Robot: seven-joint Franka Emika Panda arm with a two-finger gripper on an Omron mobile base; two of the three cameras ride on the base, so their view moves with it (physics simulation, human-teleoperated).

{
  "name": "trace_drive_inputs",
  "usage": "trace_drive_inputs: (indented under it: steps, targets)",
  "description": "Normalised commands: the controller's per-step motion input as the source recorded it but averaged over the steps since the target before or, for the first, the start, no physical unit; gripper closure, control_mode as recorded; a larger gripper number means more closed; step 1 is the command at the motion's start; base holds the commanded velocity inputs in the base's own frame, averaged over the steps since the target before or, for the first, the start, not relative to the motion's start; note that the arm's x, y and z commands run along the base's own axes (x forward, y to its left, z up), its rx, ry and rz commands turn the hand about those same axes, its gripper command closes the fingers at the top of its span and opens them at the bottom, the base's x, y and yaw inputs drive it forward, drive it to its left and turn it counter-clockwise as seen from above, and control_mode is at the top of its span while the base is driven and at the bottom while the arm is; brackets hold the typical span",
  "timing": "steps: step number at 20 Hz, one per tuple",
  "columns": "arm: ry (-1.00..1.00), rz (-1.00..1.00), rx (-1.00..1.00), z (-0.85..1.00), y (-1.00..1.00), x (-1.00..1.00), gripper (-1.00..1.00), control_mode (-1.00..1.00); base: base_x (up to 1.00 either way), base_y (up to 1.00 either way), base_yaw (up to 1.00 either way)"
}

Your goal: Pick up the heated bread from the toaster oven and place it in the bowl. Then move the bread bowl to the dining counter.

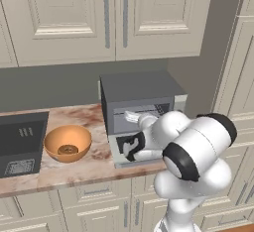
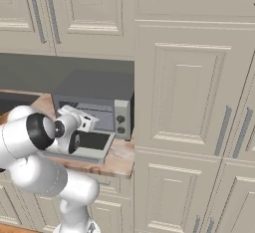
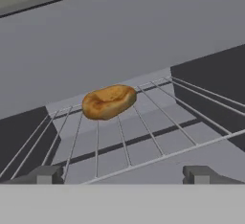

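Observation:
The heated bread, a small golden-brown lump, lies on the wire rack inside the grey toaster oven, toward the back. The oven's glass door hangs dropped open. My gripper is open at the oven's mouth, its fingertips wide apart and short of the bread, nothing between them. In the left base view the hand reaches into the opening. The orange-tan bowl stands on the counter left of the oven with a dark ring-shaped piece in it. The dining counter is out of view.
A dark sink is set into the marbled counter left of the bowl. Cream wall cabinets hang above, and a tall cabinet rises right of the oven. Knobs run down the oven's right side.

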Motion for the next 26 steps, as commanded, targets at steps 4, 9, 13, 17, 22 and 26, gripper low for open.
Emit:
trace_drive_inputs:
  steps: [4, 9, 13, 17, 22, 26]
  targets:
    - [0.00, -0.02, 0.00, 0.00, 0.00, 0.14, -1.00, -1.00, 0.00, 0.00, 0.00]
    - [0.00, 0.00, 0.04, -0.04, 0.00, 0.25, -1.00, -1.00, 0.00, 0.00, 0.00]
    - [0.00, -0.02, 0.12, -0.24, -0.06, 0.07, -1.00, -1.00, 0.00, 0.00, 0.00]
    - [-0.01, -0.06, 0.15, -0.13, -0.22, -0.07, -1.00, -1.00, 0.00, 0.00, 0.00]
    - [0.00, 0.00, 0.05, 0.00, 0.00, 0.07, -1.00, -1.00, 0.00, 0.00, 0.00]
    - [0.00, 0.00, 0.01, -0.01, 0.00, 0.21, -1.00, -1.00, 0.00, 0.00, 0.00]
